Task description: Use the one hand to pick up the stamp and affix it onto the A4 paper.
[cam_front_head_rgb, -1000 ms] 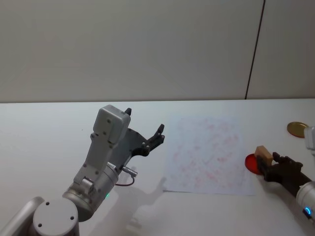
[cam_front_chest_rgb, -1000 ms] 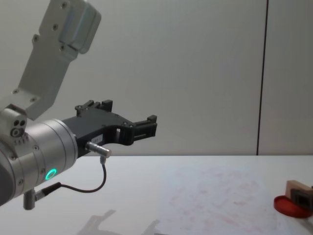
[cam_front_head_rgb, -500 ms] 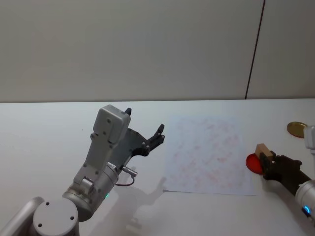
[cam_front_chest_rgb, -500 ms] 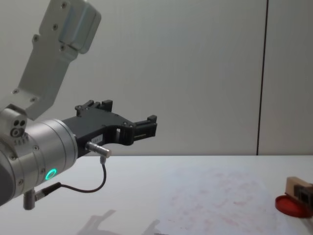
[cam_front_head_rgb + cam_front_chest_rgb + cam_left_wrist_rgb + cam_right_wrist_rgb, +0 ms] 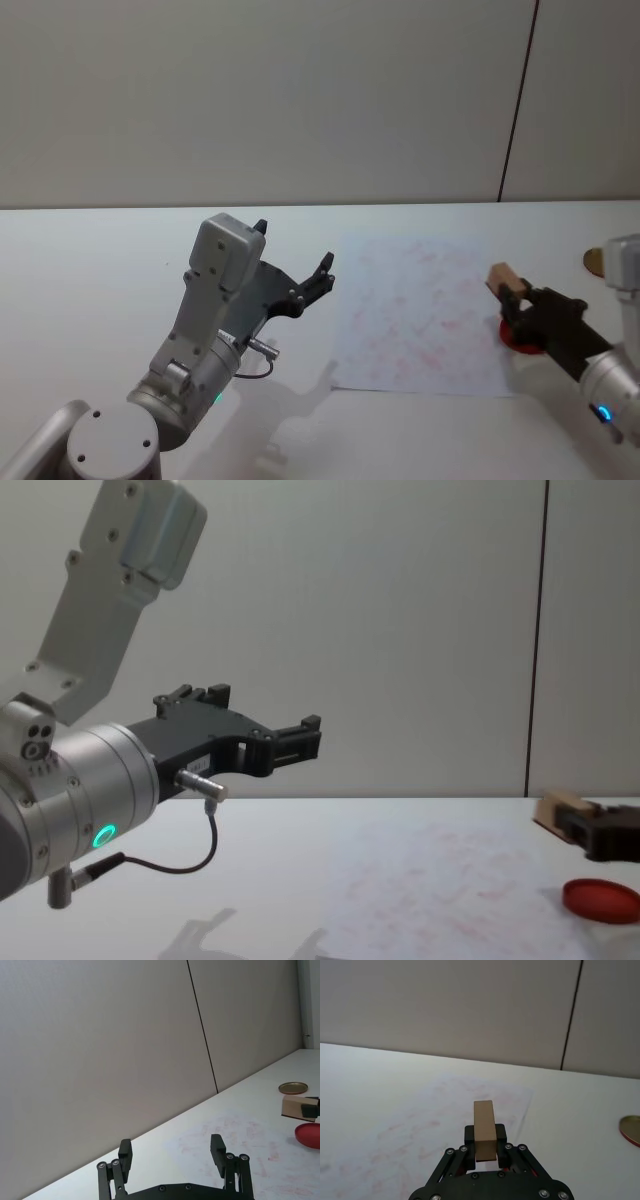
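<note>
Head view. At the right edge of the frame the right hand (image 5: 516, 297) is clamped on the stamp (image 5: 503, 277), which we see above the right border of the A4 paper (image 5: 420, 320). The red ink pad (image 5: 513, 340) lies on the surface (image 5: 100, 270) just below the hand. The left hand (image 5: 295, 250) hangs idle at centre left, its fingers spread wide.

Left wrist view. Beyond the spread fingers of the left hand (image 5: 171, 1147) we see the stamp (image 5: 292, 1106) in the air above the ink pad (image 5: 309, 1135), apart from it, with a gold disc (image 5: 293, 1088) farther off.

Right wrist view. The stamp (image 5: 484, 1127) stands gripped between the two fingers of the right hand (image 5: 485, 1141), with the smudged A4 paper (image 5: 445, 1125) spread out beyond it.

Chest view. At centre right the stamp (image 5: 560, 805) is well above the surface, higher than the ink pad (image 5: 600, 900) at lower right and to its left. The A4 paper (image 5: 440, 890) lies flat at lower centre.

Progress. We judge the pick-up done. What remains is to carry the stamp farther over the sheet, press it down and release.
</note>
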Robot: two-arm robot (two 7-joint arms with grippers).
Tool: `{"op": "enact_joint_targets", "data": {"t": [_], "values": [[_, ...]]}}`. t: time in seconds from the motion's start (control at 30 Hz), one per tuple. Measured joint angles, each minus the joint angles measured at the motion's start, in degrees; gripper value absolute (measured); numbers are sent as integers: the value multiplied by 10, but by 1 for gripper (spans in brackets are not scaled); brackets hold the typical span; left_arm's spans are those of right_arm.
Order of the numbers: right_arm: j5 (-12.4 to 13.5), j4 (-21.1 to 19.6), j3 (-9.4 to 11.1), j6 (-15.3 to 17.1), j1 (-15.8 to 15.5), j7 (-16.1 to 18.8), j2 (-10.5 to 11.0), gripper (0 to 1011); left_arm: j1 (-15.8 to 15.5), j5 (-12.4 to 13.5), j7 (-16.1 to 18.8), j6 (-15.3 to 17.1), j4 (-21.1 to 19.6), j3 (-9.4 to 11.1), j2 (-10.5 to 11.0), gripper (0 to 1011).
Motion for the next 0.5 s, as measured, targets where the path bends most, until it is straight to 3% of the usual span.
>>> {"op": "enact_joint_targets", "data": {"t": [0.5], "values": [[-22,-1,-34,20,17,26,-35,217,0,0,0,0,0,0,0,993]]}}
